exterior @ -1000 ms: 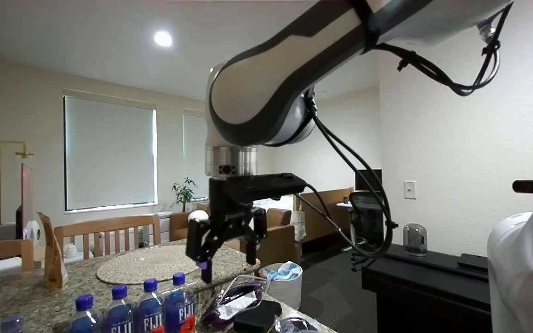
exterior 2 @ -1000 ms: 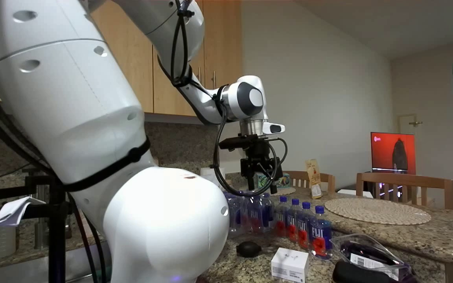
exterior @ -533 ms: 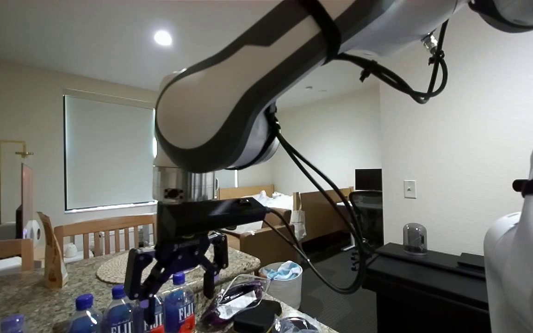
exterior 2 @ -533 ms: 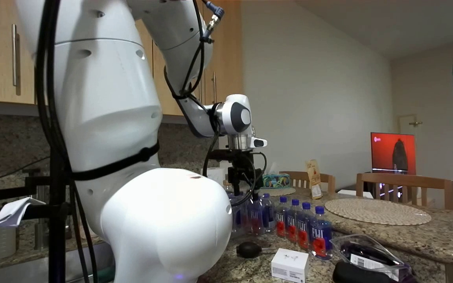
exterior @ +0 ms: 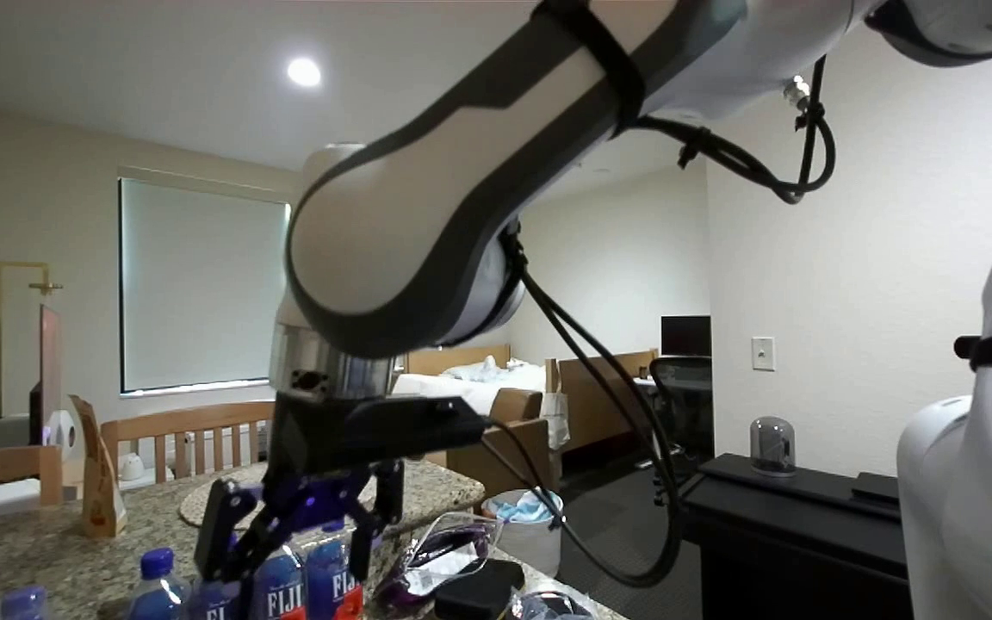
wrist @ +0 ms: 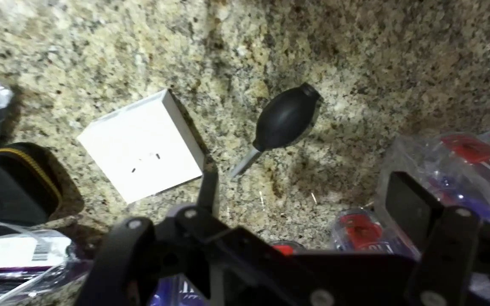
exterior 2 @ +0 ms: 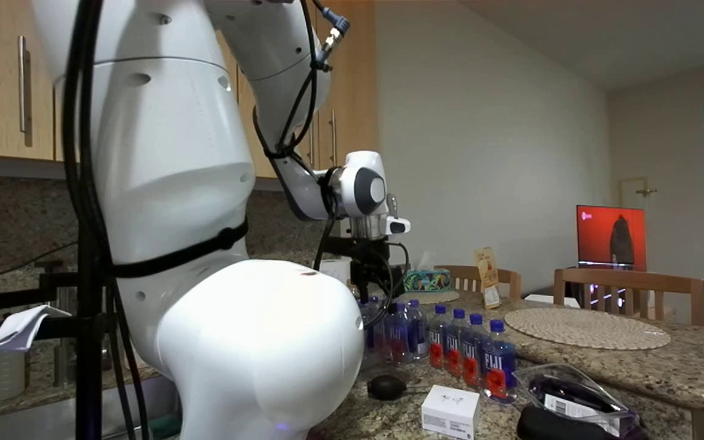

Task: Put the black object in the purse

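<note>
The black bulb [wrist: 286, 117] lies on the tabletop [wrist: 355, 51], apart from the raised, wide-spread claw [wrist: 308, 191]. The claw hangs lower than before.

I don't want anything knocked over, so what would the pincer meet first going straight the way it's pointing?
Probably the black bulb, roughly ahead of the open pincer in the wrist view. Depth is unclear; a finger might meet the plastic-wrapped bottles first.

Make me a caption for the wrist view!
Open jaws over the counter, where a bulb lies beside a box.
</note>
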Action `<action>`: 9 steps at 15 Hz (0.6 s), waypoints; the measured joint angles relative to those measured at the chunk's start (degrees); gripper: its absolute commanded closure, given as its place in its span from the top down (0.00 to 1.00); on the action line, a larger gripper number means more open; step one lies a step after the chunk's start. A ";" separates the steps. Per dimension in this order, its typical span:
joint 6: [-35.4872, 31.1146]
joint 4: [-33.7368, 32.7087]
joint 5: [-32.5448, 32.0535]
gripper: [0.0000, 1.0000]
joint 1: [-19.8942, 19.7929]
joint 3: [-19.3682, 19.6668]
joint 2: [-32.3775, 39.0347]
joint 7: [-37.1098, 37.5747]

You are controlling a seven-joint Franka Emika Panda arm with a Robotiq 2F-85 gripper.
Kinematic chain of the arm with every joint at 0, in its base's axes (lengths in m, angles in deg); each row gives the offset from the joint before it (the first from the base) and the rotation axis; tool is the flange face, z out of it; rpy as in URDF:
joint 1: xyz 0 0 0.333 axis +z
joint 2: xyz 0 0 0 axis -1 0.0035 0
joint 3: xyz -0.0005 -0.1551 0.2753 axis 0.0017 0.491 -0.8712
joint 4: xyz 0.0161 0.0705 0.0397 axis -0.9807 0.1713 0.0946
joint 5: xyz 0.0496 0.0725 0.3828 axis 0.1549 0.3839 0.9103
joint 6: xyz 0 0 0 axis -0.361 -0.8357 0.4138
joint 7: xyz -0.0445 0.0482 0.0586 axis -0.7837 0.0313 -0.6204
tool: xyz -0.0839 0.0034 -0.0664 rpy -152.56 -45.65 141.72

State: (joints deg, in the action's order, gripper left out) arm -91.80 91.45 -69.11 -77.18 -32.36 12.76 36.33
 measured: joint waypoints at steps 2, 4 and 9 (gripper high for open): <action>-8.69 2.95 0.34 1.00 1.14 -2.11 3.58 3.66; -17.65 5.83 -0.51 1.00 0.90 -4.79 8.03 11.34; -28.14 10.36 -6.18 1.00 -2.91 -6.62 14.20 30.06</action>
State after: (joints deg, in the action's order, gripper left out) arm -119.94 101.81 -75.29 -80.09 -38.98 26.96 66.39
